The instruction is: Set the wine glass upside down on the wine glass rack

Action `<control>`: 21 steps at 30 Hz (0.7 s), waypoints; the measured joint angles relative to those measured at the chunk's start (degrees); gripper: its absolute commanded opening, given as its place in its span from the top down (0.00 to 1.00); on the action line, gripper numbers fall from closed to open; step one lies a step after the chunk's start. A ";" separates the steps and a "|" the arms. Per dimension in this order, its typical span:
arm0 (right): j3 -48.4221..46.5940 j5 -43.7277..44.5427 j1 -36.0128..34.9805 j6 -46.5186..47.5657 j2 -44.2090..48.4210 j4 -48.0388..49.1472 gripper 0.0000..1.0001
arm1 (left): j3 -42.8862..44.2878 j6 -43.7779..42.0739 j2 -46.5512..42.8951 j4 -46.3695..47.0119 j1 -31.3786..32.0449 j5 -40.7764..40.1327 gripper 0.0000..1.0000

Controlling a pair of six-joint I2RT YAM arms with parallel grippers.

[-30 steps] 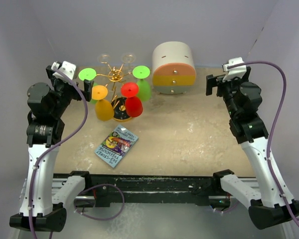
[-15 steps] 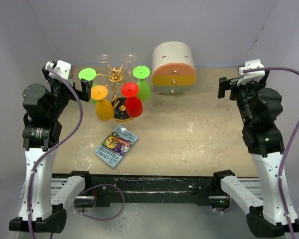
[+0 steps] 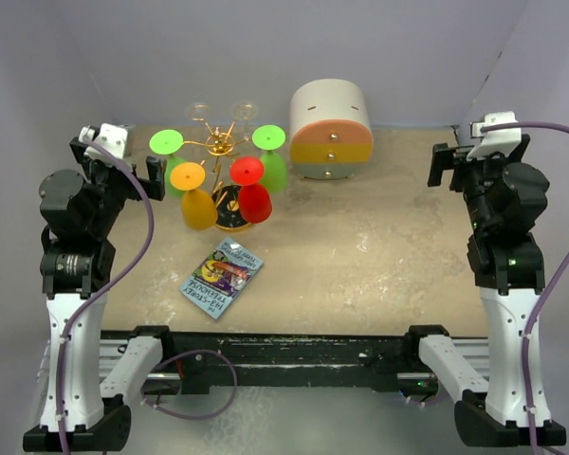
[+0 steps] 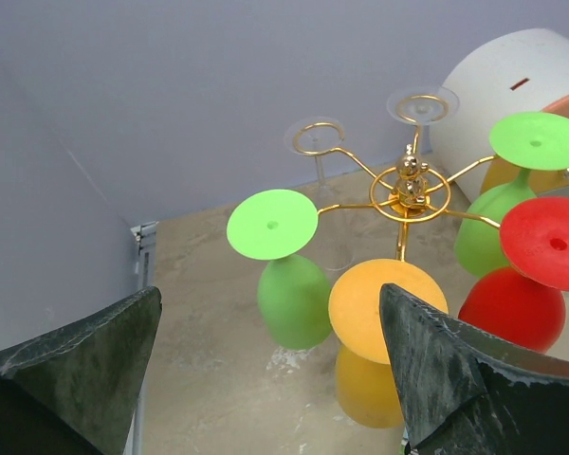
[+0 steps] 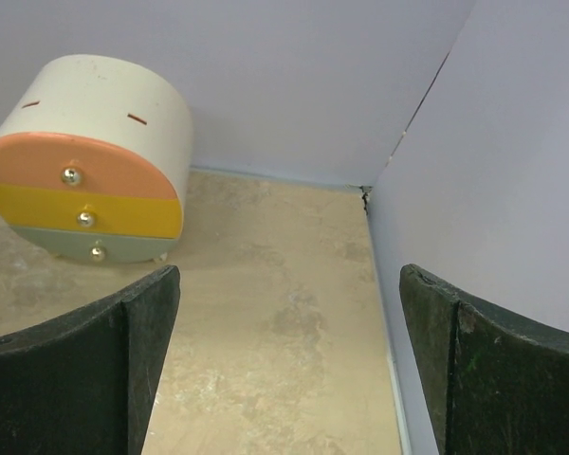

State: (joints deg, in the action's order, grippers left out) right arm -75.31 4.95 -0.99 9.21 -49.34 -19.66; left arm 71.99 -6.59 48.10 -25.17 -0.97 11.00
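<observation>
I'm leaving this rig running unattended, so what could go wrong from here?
1. The left tool stands open close beside the left green glass hanging on the wine glass rack; a sideways swing of that arm might knock the glass off its loop.
2. The orange glass and the red glass hang close together, so a jolt to the rack could make them clink.

The wine glass rack (image 3: 218, 148) stands on the counter (image 3: 379, 256) just right of the left end effector (image 3: 117, 163), with wine glasses (image 3: 256, 201) hanging upside down around its post. The drawer box (image 3: 331, 128) sits at the counter's back edge, right of the rack and well left of the right end effector (image 3: 469, 166). A flat packet (image 3: 222, 277) lies right of the left end effector, nearer the arm bases than the rack.
</observation>
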 measured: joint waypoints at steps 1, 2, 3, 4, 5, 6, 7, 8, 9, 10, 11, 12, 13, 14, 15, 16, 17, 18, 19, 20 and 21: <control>-0.48 -0.26 0.35 -0.09 -0.22 -0.42 0.00 | 0.00 0.00 -0.46 -0.17 -0.15 -0.50 0.01; -0.83 -0.50 0.52 -0.13 -0.50 -0.68 0.00 | 0.00 0.00 -0.70 -0.31 -0.17 -0.87 0.01; -1.01 -0.68 0.68 -0.17 -0.59 -0.76 0.00 | 0.00 0.00 -0.83 -0.39 -0.17 -1.01 0.01; -1.16 -1.05 0.79 -0.24 -0.70 -0.96 0.00 | 0.02 0.00 -0.87 -0.46 -0.17 -1.05 0.01; -1.20 -1.25 0.87 -0.24 -0.76 -1.11 0.00 | 0.02 0.00 -0.98 -0.59 -0.17 -1.03 0.01; -1.20 -1.46 0.96 -0.24 -0.76 -1.27 0.00 | 0.11 0.00 -1.01 -0.79 -0.17 -1.01 0.01; -1.20 -1.53 1.03 -0.24 -0.79 -1.49 0.00 | 0.17 0.02 -0.94 -0.92 -0.17 -0.98 0.01; -1.20 -1.53 1.05 -0.24 -0.76 -1.60 0.00 | 0.28 0.02 -0.76 -1.16 -0.17 -0.98 0.01; -1.20 -1.53 1.07 -0.24 -0.76 -1.60 0.00 | 0.35 0.02 -0.63 -1.33 -0.17 -0.98 0.01; -1.20 -1.53 1.11 -0.22 -0.74 -1.60 0.00 | 0.46 0.02 -0.55 -1.60 -0.17 -0.96 0.01; -1.20 -1.55 1.16 -0.22 -0.72 -1.60 0.00 | 0.57 0.04 -0.42 -1.84 -0.17 -0.96 0.01; -1.20 -1.57 1.27 -0.20 -0.66 -1.60 0.00 | 0.59 0.04 -0.33 -1.95 -0.17 -0.92 0.01; -1.20 -1.64 1.40 -0.20 -0.61 -1.60 0.00 | 0.61 0.07 -0.09 -2.21 -0.17 -0.83 0.01; -1.20 -1.70 1.44 -0.20 -0.50 -1.60 0.00 | 0.61 0.11 0.07 -2.38 -0.17 -0.70 0.01; -1.20 -1.77 1.44 -0.20 -0.44 -1.60 0.00 | 0.61 0.15 0.20 -2.60 -0.17 -0.50 0.01; -1.20 -1.95 1.44 -0.20 -0.35 -1.60 0.00 | 0.61 0.20 0.28 -2.80 -0.17 -0.26 0.01; -1.20 -2.16 1.44 -0.20 -0.22 -1.60 0.00 | 0.61 0.24 0.31 -2.93 -0.17 -0.09 0.01; -1.18 -2.56 1.44 -0.20 -0.13 -1.60 0.00 | 0.61 0.26 0.31 -2.97 -0.17 0.09 0.01; -1.20 -2.95 1.44 -0.15 -0.04 -1.60 0.00 | 0.63 0.48 0.26 -2.99 -0.17 0.22 0.01; -1.20 -3.06 1.44 -0.13 0.00 -1.62 0.00 | 0.68 0.61 0.26 -3.02 -0.17 0.31 0.01; -1.20 -3.21 1.44 -0.09 0.04 -1.70 0.00 | 0.70 0.68 0.24 -3.02 -0.17 0.33 0.01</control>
State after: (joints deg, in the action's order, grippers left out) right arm -76.51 1.74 0.45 9.13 -49.30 -21.37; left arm 72.69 -5.91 48.34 -28.18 -1.15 11.33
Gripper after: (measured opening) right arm 0.998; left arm 0.990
